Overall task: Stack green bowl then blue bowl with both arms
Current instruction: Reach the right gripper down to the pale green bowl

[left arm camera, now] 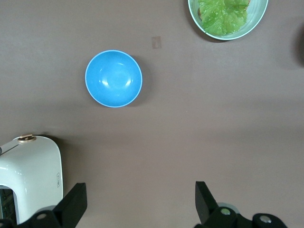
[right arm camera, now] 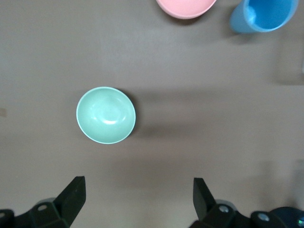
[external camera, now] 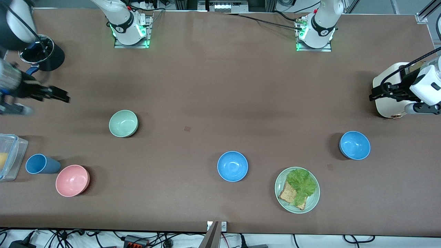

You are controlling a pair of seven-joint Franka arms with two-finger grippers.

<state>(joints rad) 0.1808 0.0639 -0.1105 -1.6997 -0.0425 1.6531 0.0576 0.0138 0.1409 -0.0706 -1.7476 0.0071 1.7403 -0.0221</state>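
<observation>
Green bowl (external camera: 123, 123) sits alone toward right arm's end; 2 blue bowls, one (external camera: 232, 166) mid-table, other (external camera: 355, 145) toward left arm's end. Right gripper (right arm camera: 137, 202) and left gripper (left arm camera: 140, 204) spread, holding nothing; finger bases cut off by frame edge, right gripper blurred in front view

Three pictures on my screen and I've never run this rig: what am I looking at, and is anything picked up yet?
The big picture looks down across a brown table at two white robot arms. The two smaller pictures come from cameras on the arms' wrists, pointing down past their black fingers.

The right gripper hangs over the right arm's end of the table, open, above the green bowl. The left gripper hangs over the left arm's end, open, near a white appliance, above one blue bowl.

Also on the table: a second blue bowl near the middle, a pink bowl, a blue cup, and a plate with lettuce and bread.

Nothing is held; no bowls are stacked yet.
</observation>
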